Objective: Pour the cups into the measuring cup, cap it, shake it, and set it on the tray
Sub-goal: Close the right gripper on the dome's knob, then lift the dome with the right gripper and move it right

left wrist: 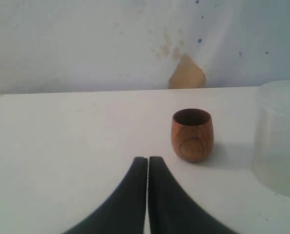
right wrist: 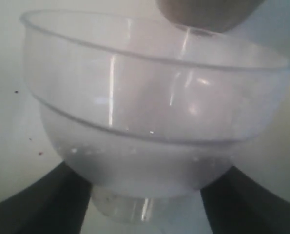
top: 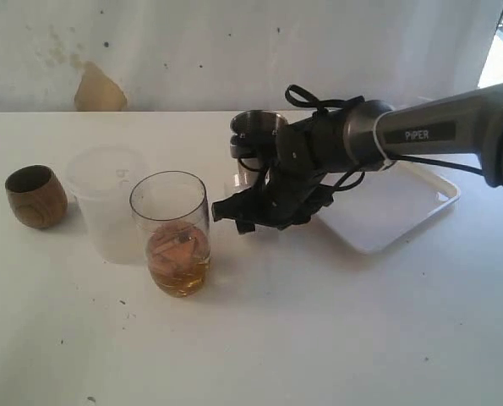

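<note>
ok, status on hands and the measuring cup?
Left hand shut, empty. Right hand part open at clear cap, beside measuring cup. Measuring cup uncapped, brown liquid inside. Nothing between cap and its rim.

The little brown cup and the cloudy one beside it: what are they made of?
Brown cup: wood, it seems, smoothly finished; ringed grain shows on its side. Cloudy cup: probably frosted plastic; matte, milky, translucent walls.
</note>
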`<state>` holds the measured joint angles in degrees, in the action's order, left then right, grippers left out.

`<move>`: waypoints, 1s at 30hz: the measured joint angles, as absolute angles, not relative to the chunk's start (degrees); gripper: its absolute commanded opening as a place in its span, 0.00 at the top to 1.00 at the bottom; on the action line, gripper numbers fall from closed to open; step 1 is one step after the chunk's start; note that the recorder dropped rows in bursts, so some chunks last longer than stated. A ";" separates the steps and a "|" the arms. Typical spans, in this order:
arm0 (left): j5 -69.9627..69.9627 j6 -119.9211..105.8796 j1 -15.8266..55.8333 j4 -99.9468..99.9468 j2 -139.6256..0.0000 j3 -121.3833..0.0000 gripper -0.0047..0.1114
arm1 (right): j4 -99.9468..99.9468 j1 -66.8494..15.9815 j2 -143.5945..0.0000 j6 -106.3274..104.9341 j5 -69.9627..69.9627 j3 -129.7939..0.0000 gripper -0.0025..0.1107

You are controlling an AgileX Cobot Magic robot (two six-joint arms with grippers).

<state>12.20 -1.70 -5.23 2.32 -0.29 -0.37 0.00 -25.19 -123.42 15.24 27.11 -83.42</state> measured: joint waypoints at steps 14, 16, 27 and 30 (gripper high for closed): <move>12.20 -1.70 -5.23 2.32 -0.29 -0.37 0.95 | -1.99 -25.19 -122.32 13.55 31.55 -83.42 0.98; 12.20 -1.70 -5.23 2.32 -0.29 -0.37 0.95 | -2.39 -25.19 -119.84 11.29 36.42 -83.42 0.98; 12.20 -1.70 -5.23 2.32 -0.29 -0.37 0.95 | -3.04 -25.19 -110.60 -4.28 69.31 -83.42 0.98; 12.20 -1.70 -5.23 2.32 -0.29 -0.37 0.95 | -3.18 -25.19 -108.74 -6.82 69.53 -83.33 0.98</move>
<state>12.20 -1.70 -5.23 2.32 -0.29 -0.37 -3.18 -25.19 -108.74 -6.82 69.53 -83.33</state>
